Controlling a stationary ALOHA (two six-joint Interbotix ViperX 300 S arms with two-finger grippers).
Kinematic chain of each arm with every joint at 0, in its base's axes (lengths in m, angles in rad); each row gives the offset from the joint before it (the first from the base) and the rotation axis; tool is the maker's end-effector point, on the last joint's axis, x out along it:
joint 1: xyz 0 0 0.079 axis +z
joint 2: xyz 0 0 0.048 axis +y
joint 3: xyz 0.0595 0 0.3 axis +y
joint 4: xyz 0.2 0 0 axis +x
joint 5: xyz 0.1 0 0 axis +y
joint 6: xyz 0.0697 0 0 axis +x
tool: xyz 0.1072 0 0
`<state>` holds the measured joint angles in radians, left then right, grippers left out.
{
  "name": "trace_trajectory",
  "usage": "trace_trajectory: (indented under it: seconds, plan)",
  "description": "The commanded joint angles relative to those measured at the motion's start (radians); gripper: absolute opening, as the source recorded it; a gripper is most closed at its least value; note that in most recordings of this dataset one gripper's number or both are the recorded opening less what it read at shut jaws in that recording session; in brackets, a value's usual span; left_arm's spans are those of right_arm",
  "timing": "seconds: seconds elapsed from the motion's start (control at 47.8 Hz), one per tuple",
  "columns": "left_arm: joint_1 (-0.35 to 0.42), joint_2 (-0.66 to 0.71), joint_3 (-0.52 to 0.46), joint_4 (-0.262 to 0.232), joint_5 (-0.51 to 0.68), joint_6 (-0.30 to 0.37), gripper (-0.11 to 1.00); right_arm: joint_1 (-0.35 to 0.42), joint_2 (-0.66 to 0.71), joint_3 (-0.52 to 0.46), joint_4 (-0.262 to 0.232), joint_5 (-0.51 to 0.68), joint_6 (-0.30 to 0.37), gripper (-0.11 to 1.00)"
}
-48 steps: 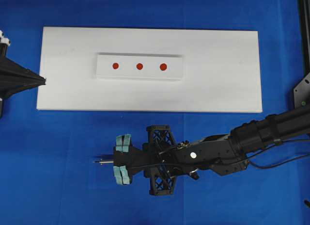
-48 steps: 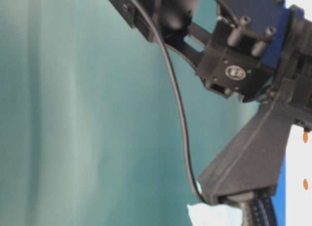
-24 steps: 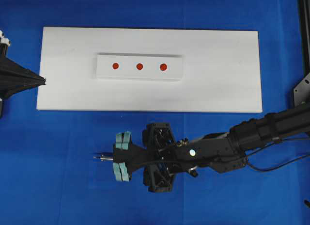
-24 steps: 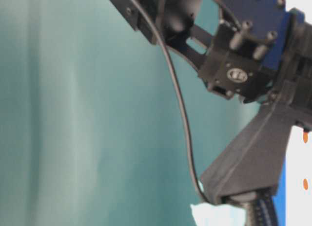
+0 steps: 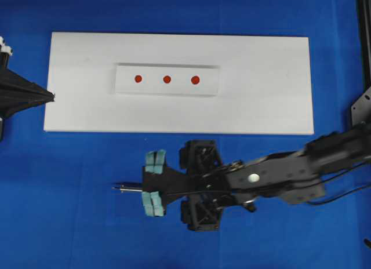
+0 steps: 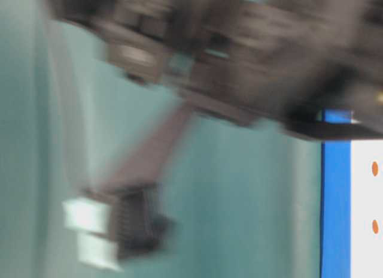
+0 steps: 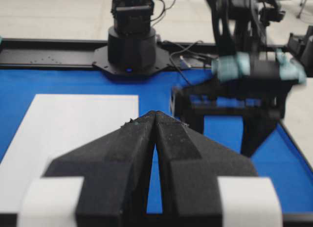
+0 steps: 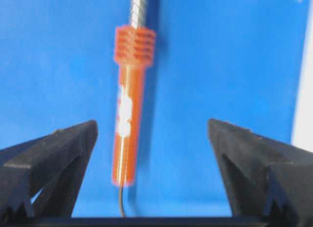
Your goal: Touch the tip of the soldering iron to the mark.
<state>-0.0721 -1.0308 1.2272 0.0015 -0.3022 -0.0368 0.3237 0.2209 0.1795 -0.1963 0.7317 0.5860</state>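
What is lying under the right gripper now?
Under the open right gripper lies the soldering iron on the blue table cover, between the fingers, just released. Its tip is out of this view; overhead, the gripper covers the handle.

From my feed: blue mat [image 5: 69, 211] covers the table; white board [image 5: 272, 106] lies flat on it; black rail [image 7: 49, 53] runs along the far edge; pale speckled floor [image 7: 54, 14] beyond it; teal backdrop [image 6: 36, 170] fills the table-level view; light even, soft shadows.
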Motion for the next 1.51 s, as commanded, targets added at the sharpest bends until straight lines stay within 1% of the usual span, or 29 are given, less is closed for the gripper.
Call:
trace_trajectory:
  seconds: [0.0,0.126,0.188,0.44,0.544,0.628,0.712,0.942,1.068,1.152,1.298,1.487]
  plan:
    - [-0.003,0.002,-0.017,0.002,-0.005,0.002,0.00,0.008,-0.101,-0.015,-0.009,0.057,0.002,0.87]
    - [-0.003,0.002,-0.017,0.002,-0.005,0.002,0.00,0.009,-0.164,-0.015,-0.015,0.104,0.002,0.87]
    - [-0.003,0.002,-0.017,0.002,-0.005,0.002,0.00,0.009,-0.183,-0.015,-0.018,0.109,0.000,0.87]
    - [-0.003,0.002,-0.017,0.002,-0.005,0.002,0.00,-0.006,-0.186,-0.017,-0.037,0.110,-0.005,0.87]
    - [-0.003,0.002,-0.017,0.002,-0.005,0.002,0.00,-0.028,-0.186,-0.017,-0.041,0.114,-0.008,0.87]
    - [-0.003,0.002,-0.017,0.002,-0.005,0.003,0.00,-0.063,-0.190,-0.014,-0.048,0.120,-0.015,0.87]
    - [-0.003,0.002,-0.017,0.002,-0.005,0.003,0.00,-0.107,-0.193,-0.011,-0.051,0.123,-0.043,0.87]
    - [-0.003,0.002,-0.017,0.002,-0.003,0.003,0.00,-0.261,-0.196,-0.014,-0.043,0.120,-0.187,0.87]
    - [-0.003,0.002,-0.017,0.002,-0.003,0.002,0.00,-0.321,-0.195,-0.017,-0.031,0.114,-0.230,0.87]
    - [-0.003,0.002,-0.017,0.002,-0.003,0.002,0.00,-0.336,-0.198,-0.018,-0.025,0.112,-0.242,0.87]
    - [-0.003,0.002,-0.017,0.003,-0.003,0.002,0.00,-0.334,-0.212,-0.008,-0.025,0.117,-0.244,0.87]
    - [-0.003,0.003,-0.017,0.002,-0.003,0.002,0.00,-0.328,-0.313,0.032,-0.025,0.115,-0.247,0.86]
